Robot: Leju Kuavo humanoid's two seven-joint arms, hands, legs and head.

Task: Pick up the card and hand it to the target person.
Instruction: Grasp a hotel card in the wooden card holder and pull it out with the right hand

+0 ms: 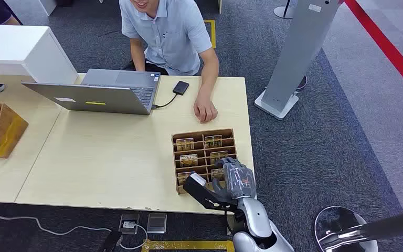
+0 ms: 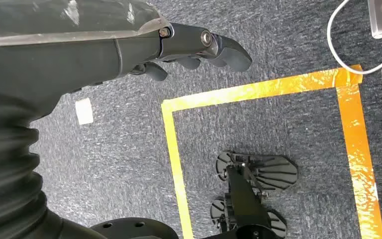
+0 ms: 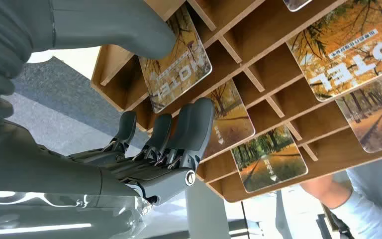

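While the right hand (image 3: 144, 99) reaches into the wooden rack (image 1: 205, 157) on the worktop (image 1: 110, 157), thumb and fingers stand on both sides of a card (image 3: 176, 69) printed "HOTEL"; I cannot tell if they grip it. The left hand (image 2: 179, 45) hangs open, holding nothing.

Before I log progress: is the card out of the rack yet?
Not yet. The right hand reaches into the rack; the card at its thumb sits in its slot.
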